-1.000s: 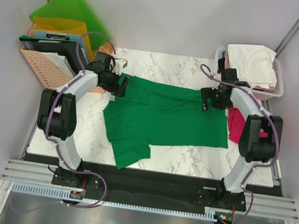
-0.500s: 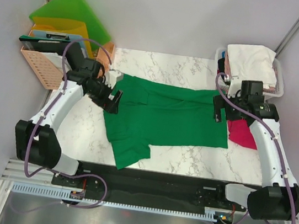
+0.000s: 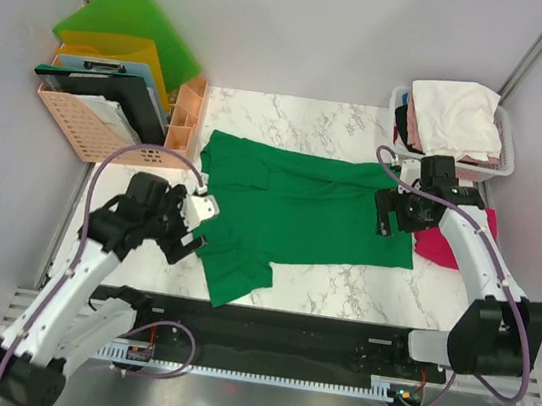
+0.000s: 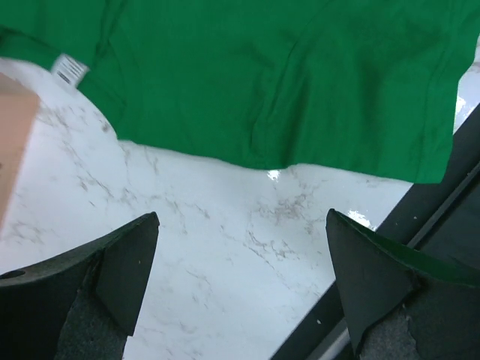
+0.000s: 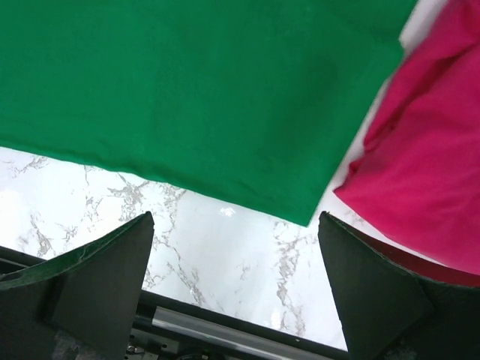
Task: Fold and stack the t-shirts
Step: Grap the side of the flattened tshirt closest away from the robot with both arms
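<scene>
Marble-pattern surface (image 3: 321, 281) between pale walls, top view: green t-shirt (image 3: 301, 202) is spread sideways across the middle, one sleeve pointing at the near edge, some creases at the far side but no compact fold. Magenta-red t-shirt (image 3: 442, 245) sits bunched at the right edge just beside the green hem, partly hidden by the right arm. White basket (image 3: 505, 163) at the far right corner holds a heap of white t-shirt (image 3: 455, 113) and pale pink cloth. Orange rack (image 3: 71, 119) with folders is off the far left corner. Left end effector (image 3: 197, 228) hangs at the green shirt's near-left edge, right end effector (image 3: 388, 211) over the right hem; both are open and empty. Left wrist view: fingers (image 4: 120, 262) are spread wide over bare marble, the green shirt's edge lies just ahead and untouched, and a small white label (image 4: 71, 70) shows at its left. Right wrist view: jaws are wide apart with nothing between them, the green corner and magenta shirt lie ahead side by side, and I cannot tell whether they touch. Judgement: early in the task. No folded shirt or stack is visible, the green one still needs its folds, and the magenta and basket shirts look untouched. Likely next is a grasp on the green edges.
</scene>
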Available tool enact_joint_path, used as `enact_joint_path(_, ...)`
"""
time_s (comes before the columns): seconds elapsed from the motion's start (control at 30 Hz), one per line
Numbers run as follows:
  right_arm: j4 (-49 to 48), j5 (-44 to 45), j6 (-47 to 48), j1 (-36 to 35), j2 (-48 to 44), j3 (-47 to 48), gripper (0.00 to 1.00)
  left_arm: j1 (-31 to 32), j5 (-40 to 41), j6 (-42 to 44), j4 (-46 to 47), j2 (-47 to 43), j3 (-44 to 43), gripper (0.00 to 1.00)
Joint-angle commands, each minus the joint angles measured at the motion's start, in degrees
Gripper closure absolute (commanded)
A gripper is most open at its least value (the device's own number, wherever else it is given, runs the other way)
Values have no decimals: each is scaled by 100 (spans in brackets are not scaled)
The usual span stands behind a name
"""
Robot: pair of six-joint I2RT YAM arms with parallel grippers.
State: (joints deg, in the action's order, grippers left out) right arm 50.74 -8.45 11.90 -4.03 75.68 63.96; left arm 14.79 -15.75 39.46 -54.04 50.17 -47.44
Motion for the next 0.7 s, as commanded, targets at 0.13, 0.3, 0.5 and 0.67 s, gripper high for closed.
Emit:
enact_joint_path(0.13,-266,-746,-118,34,570,63,2,1446,477,-166,1641,-2380,1105,0)
enact_joint_path(0.3,-240,-650,-91,34,667,64,2,1501,-506,-579,1388,-2284,1193,0)
enact_joint_path(0.5,-266,-526,-56,43,589,-33,2,1536,-1871,201,62,-1020,737,0)
enact_joint_path(0.67,-354,-325,-30,52,500,-112,2,1554,-1853,650,-423,-263,288,0)
